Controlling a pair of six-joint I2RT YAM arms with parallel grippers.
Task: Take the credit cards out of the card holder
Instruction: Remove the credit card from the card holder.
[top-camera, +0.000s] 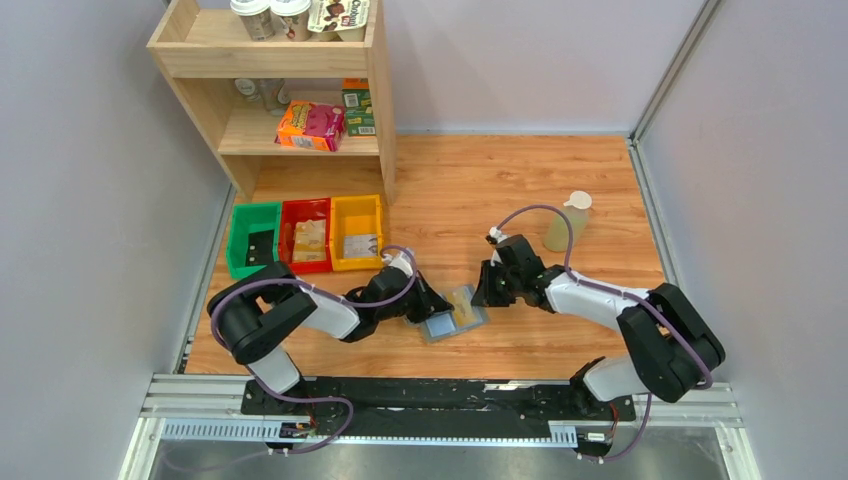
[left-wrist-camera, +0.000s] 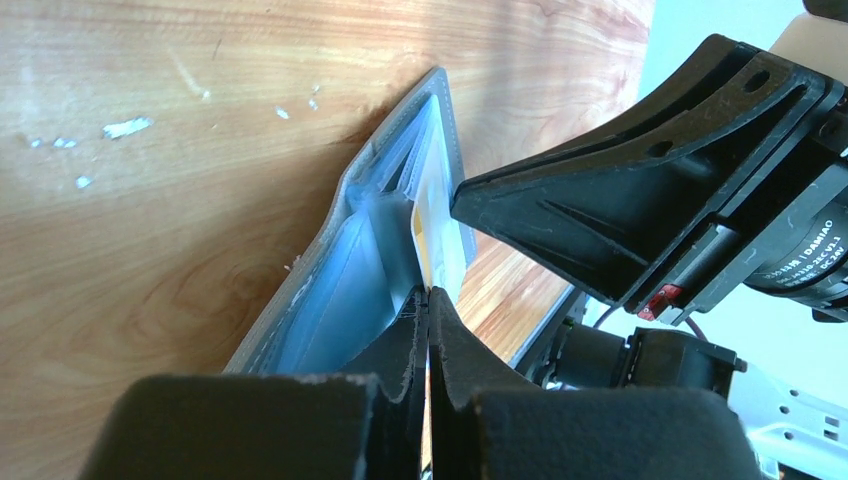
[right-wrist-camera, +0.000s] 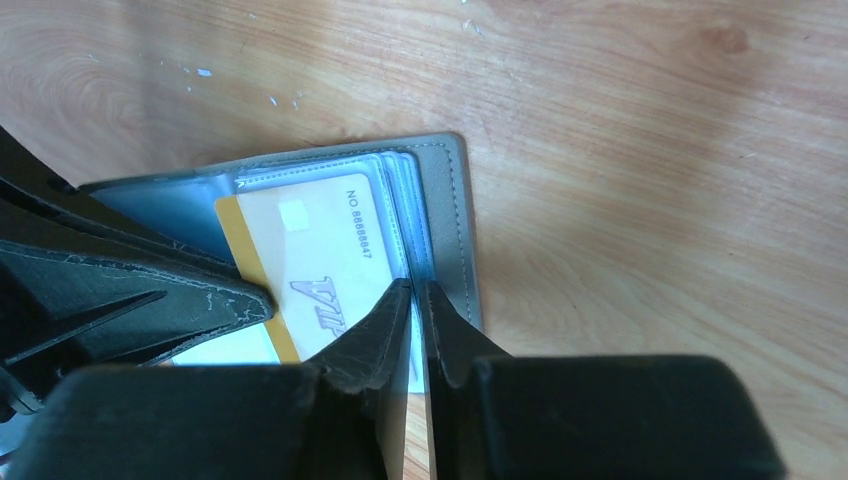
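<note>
The grey card holder (top-camera: 447, 322) lies open on the wooden table between my two grippers, its pale blue slots up. A yellow-and-cream credit card (right-wrist-camera: 310, 250) sticks partly out of a slot; it also shows in the top view (top-camera: 464, 299). My left gripper (left-wrist-camera: 428, 295) is shut on the card's yellow edge (left-wrist-camera: 428, 235), with the holder (left-wrist-camera: 330, 290) lying behind it. My right gripper (right-wrist-camera: 415, 288) is shut on the holder's right half (right-wrist-camera: 455, 230), at the clear sleeves. In the top view the left gripper (top-camera: 432, 303) and the right gripper (top-camera: 484, 291) sit on either side of the holder.
Green (top-camera: 252, 238), red (top-camera: 306, 235) and yellow (top-camera: 357, 232) bins stand in a row at the back left. A wooden shelf (top-camera: 380, 110) with boxes and cups rises behind them. A pale bottle (top-camera: 568, 222) stands at the back right.
</note>
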